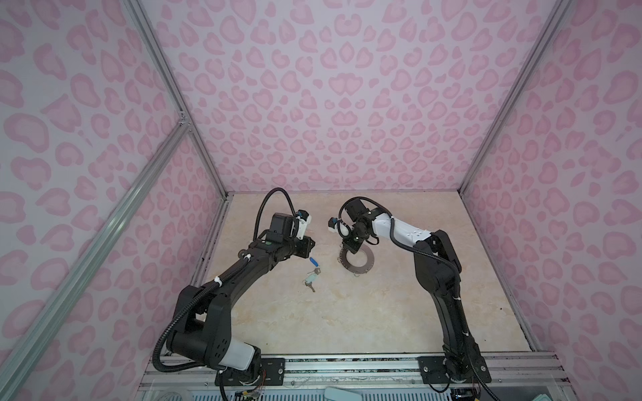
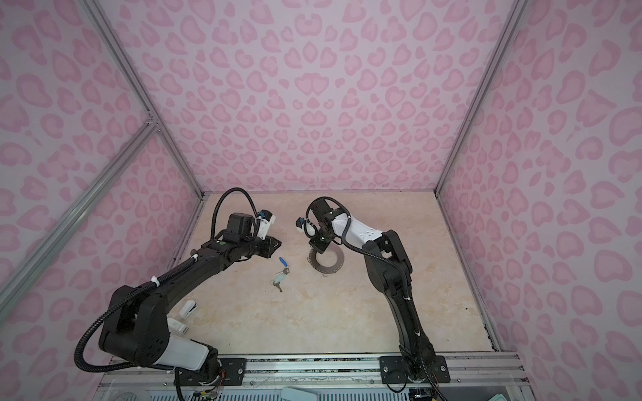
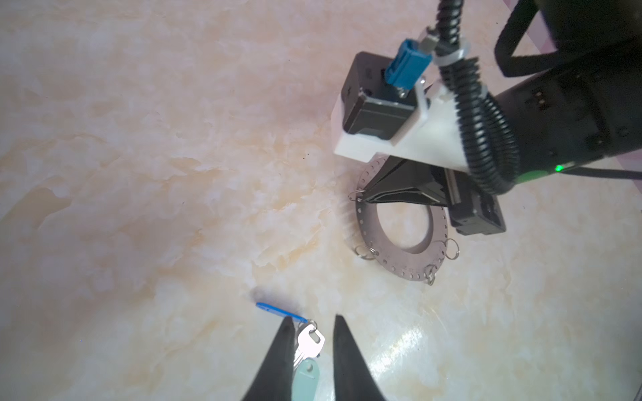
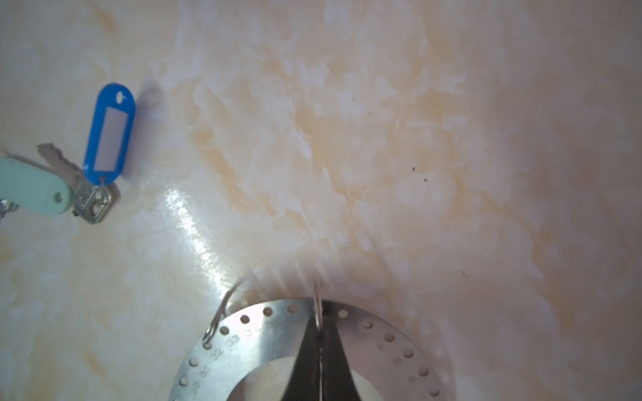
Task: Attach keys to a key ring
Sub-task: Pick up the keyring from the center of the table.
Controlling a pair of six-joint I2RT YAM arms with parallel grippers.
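Top views, key ring: the key ring (image 1: 357, 271), a flat grey metal disc with a wide round hole, lies on the glossy cream marble-look table (image 1: 347, 319).
Top views, keys: the keys (image 1: 312, 275) lie bunched just left of the disc, apart from it, and are too small here to count.
Top views, arms: the right gripper (image 1: 344, 250) is down at the disc's far-left rim, and the left gripper (image 1: 311, 245) hangs by the bunch's blue end.
Left wrist, claw: the left gripper (image 3: 312, 316) stands open, its black tapered fingers (image 3: 278, 354) either side of a silver key (image 3: 309, 342).
Left wrist, tags: a blue tag (image 3: 278, 310), seen edge-on, and a mint tag (image 3: 305, 378) lie against that key.
Left wrist, disc: small holes line the rim, and 4 wire loops (image 3: 364, 250) hang from them.
Right wrist, claw: the right gripper (image 4: 319, 312) is closed over the disc's band, seemingly pinching 1 wire loop that stands edge-on between its tips.
Right wrist, disc: shiny metal, with stamped numbers beside the rim holes.
Right wrist, keys: the blue tag (image 4: 109, 135) is oblong with a pale window, and its end overlaps the silver key's head. The mint tag (image 4: 33, 191) touches alongside.
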